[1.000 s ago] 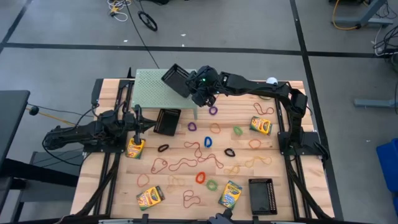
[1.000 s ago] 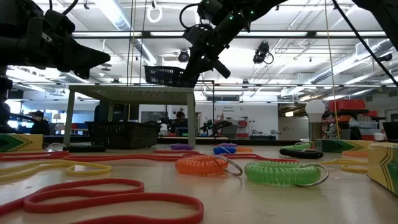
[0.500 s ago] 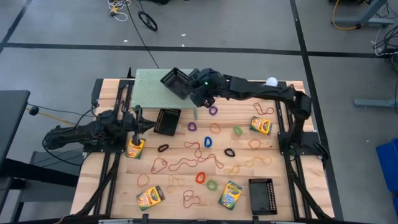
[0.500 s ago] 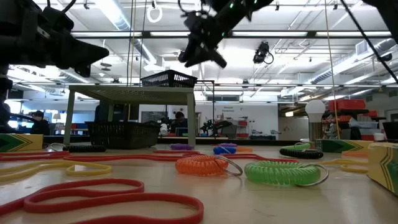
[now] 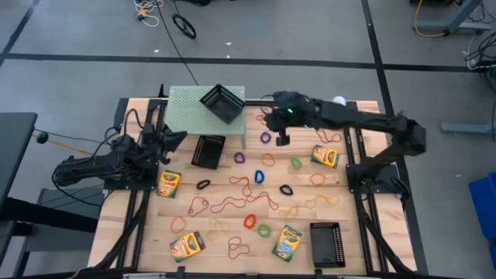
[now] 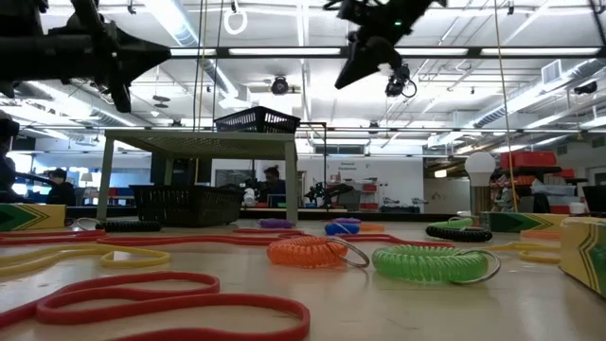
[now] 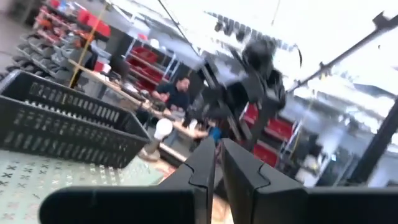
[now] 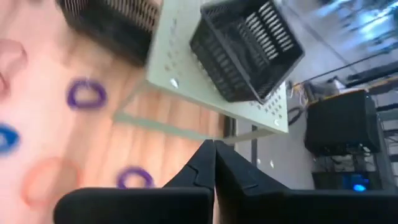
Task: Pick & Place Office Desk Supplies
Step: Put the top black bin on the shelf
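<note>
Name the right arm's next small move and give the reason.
Probably move the right claw further right, away from the purple band beside it. The black mesh tray already sits on the green shelf, and that claw is shut, empty.

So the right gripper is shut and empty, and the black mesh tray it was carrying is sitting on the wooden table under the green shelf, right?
Not quite. The black mesh tray sits on top of the green shelf, not under it; the high view shows this. The right gripper is indeed shut and empty.
</note>
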### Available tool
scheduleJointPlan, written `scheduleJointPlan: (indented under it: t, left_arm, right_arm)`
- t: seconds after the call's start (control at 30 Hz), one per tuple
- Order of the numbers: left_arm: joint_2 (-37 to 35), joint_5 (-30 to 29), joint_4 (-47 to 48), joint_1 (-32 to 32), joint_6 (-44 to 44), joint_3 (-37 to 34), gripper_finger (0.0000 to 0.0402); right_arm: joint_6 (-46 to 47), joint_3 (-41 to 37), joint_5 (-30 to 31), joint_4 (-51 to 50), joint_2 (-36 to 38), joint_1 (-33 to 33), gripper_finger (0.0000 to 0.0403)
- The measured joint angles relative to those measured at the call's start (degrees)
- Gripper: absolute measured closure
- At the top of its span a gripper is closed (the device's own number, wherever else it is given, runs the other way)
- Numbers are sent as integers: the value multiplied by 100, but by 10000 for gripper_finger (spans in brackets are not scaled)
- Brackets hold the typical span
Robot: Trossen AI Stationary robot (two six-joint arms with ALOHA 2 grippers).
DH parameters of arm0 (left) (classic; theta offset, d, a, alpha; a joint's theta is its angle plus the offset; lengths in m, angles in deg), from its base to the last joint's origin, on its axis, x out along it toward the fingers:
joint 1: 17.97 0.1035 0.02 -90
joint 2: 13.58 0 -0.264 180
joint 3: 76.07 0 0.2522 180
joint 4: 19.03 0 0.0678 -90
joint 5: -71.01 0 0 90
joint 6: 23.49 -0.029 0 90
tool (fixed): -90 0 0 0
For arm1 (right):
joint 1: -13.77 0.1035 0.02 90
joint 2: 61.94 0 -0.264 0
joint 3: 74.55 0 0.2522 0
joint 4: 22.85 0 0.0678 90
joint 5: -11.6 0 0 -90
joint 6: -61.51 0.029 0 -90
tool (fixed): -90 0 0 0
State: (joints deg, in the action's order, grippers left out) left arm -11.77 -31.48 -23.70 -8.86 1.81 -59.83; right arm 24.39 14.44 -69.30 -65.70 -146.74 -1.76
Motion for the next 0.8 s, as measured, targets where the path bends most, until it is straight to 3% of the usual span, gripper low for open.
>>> scheduleJointPlan:
  t: [0.17,0.3,0.4,0.53,0.7,0.8]
  left_arm:
    - [99,-402,-652,2,-549,13,367]
    - [345,233,-301,0,-950,278,385]
    - [791,445,641,-2,-1491,886,395]
    - [1698,35,2299,-2,-2278,2113,397]
    - [3280,-273,3938,34,-3027,3621,395]
    - [4250,-302,4668,183,-3679,4543,373]
  right_arm:
    - [1227,-1943,35,2002,1081,228,397]
    - [2337,-3239,15,3288,1715,467,396]
    - [2718,-3985,310,4256,1971,724,398]
    - [2899,-4695,644,5369,2046,1001,400]
    - [2858,-5057,695,5850,2045,1126,399]
    - [2757,-5058,693,5870,2042,1126,399]
